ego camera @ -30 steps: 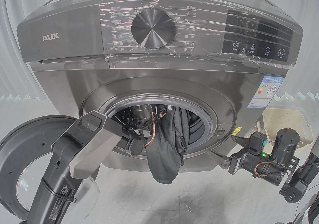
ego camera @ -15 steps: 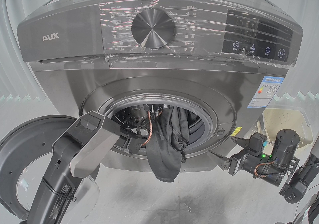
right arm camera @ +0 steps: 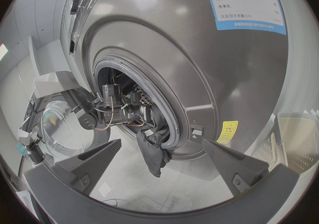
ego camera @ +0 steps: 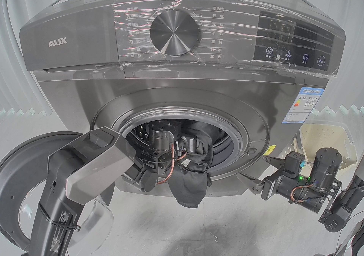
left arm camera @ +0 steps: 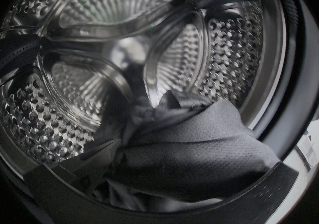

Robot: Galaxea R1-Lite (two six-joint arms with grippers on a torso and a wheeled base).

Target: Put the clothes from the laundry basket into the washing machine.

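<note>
Gripper on left arm (left arm camera: pixel 162 148) sits apart inside washing machine (ego camera: pixel 76 90), clothes (ego camera: pixel 189 188) across it (right gripper (ego camera: pixel 251 166) spread outside).

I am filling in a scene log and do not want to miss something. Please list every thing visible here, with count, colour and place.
washing machine: one, grey, centre
door: one, dark grey, swung open at the machine's left
garment: one, black, hanging out of the drum over its rim
laundry basket: one, cream, right of the machine
label: one, blue, machine front
left gripper: one, dark, inside the drum, at the garment
right gripper: one, black, open, empty, right of the drum
</note>
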